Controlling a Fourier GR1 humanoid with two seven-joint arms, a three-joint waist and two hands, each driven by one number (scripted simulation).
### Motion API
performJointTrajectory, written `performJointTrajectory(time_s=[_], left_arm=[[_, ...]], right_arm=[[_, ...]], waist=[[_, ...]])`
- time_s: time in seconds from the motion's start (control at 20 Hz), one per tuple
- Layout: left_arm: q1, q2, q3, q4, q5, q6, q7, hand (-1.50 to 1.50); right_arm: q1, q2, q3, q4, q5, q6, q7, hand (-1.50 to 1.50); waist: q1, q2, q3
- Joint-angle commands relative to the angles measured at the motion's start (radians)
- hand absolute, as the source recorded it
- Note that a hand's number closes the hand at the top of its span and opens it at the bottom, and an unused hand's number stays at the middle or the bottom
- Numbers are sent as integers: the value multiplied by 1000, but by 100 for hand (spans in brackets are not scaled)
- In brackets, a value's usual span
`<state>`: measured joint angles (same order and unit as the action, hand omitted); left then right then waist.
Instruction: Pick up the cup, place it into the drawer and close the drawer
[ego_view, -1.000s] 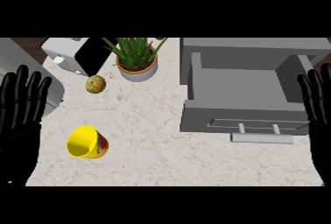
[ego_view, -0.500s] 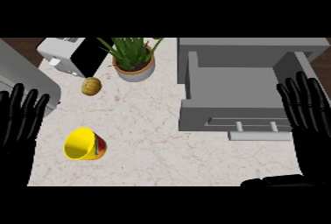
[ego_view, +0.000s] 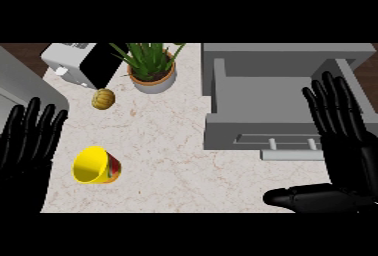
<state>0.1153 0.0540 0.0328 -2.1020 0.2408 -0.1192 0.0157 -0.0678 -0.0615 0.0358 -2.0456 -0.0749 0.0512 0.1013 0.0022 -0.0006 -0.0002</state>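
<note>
Both robot hands were spread wide, holding nothing: left robot hand (ego_view: 29, 137), right robot hand (ego_view: 339, 125). Yellow cup (ego_view: 94, 165) stood upright on the bench (ego_view: 170, 145), drawer (ego_view: 273, 95) open.

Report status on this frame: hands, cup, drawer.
Left hand open at left edge, right hand open over grey open drawer. Yellow cup upright on the counter, untouched. Nothing between cup and drawer.

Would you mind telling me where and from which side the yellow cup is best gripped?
The cup stands upright, its open mouth facing up. I would come down from above and curl the fingers across its round body below the rim, since the wall curves evenly there.
</note>
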Motion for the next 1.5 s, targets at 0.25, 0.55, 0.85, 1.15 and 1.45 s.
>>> performJointTrajectory(time_s=[0.25, 0.55, 0.85, 1.15, 1.45], left_arm=[[-59, 7, 33, -15, 27, 30, 97, -150], [16, -37, 7, 97, -51, 9, -46, -150], [68, -37, 18, 89, -54, 4, -37, -150], [109, -2, 97, 229, -19, -82, -137, -150], [89, -12, 120, 332, -93, -36, -203, -150]], right_arm=[[43, -19, -59, 14, -45, 58, -70, -150], [-27, 12, -5, 24, 2, 12, 4, -150], [28, -11, -43, -41, -42, 44, 21, -150], [-67, -22, -84, 83, -50, 51, -29, -150], [-95, -21, -82, 6, -44, 13, 72, -150]], waist=[[-2, 0, 0], [0, 0, 0], [-2, 0, 0], [1, 1, 0], [0, 0, 0]])
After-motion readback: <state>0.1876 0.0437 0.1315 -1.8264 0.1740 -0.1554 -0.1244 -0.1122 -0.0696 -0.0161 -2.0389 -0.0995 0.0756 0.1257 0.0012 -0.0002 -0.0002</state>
